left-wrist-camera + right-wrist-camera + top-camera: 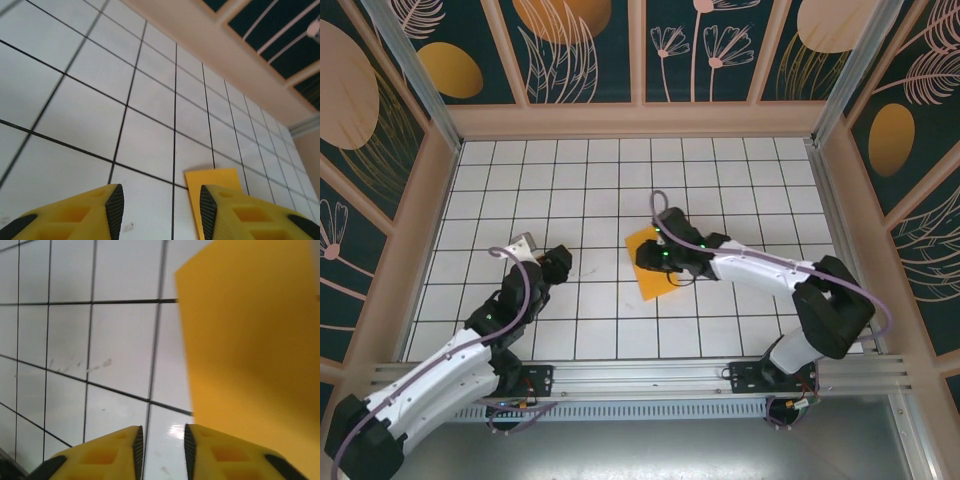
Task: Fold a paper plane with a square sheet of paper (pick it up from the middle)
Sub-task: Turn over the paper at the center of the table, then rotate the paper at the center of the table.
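The oblong sheet of paper (648, 282) lies near the middle of the table (520, 180); the right end effector (161, 440) is over the sheet's far right part, its jaws a narrow slit apart and gripping nothing; the left end effector (161, 200) is well to the left, its jaws moderately spread and empty, with the paper just beyond its right finger.

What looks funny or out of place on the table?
The orange-yellow paper lies crooked by the right pincer. Its edges slant across the grid lines of the table. I see no tear in it, and nothing is spilled.
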`<action>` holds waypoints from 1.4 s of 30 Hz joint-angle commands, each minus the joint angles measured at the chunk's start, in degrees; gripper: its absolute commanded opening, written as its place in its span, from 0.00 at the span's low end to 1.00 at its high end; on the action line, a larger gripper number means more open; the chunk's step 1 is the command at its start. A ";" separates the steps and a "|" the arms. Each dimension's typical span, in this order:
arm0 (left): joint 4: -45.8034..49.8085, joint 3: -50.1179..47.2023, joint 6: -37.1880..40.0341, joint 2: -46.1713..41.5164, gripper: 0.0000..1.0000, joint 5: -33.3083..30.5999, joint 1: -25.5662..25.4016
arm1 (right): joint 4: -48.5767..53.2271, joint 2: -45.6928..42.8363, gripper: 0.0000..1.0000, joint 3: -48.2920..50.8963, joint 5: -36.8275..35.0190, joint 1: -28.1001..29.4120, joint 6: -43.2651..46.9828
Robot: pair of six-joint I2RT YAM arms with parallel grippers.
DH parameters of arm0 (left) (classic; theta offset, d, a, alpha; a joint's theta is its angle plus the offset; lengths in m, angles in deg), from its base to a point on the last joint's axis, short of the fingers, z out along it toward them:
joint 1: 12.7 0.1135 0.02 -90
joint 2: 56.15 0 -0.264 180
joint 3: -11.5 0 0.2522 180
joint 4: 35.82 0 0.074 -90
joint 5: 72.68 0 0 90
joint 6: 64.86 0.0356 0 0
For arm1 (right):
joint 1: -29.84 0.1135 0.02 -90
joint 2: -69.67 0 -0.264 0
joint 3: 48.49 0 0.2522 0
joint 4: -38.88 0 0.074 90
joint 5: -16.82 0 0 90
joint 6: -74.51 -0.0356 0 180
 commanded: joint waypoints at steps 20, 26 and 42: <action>-14.77 20.05 3.36 41.44 0.41 34.09 0.25 | -25.57 10.26 0.11 16.07 0.28 4.16 -32.21; -14.33 26.40 4.62 52.57 0.33 38.03 0.25 | -25.94 2.87 0.19 15.14 -0.06 4.57 -24.36; -8.99 32.28 6.97 64.23 0.27 31.19 0.28 | -21.77 -3.66 0.46 18.85 13.19 -12.94 -7.68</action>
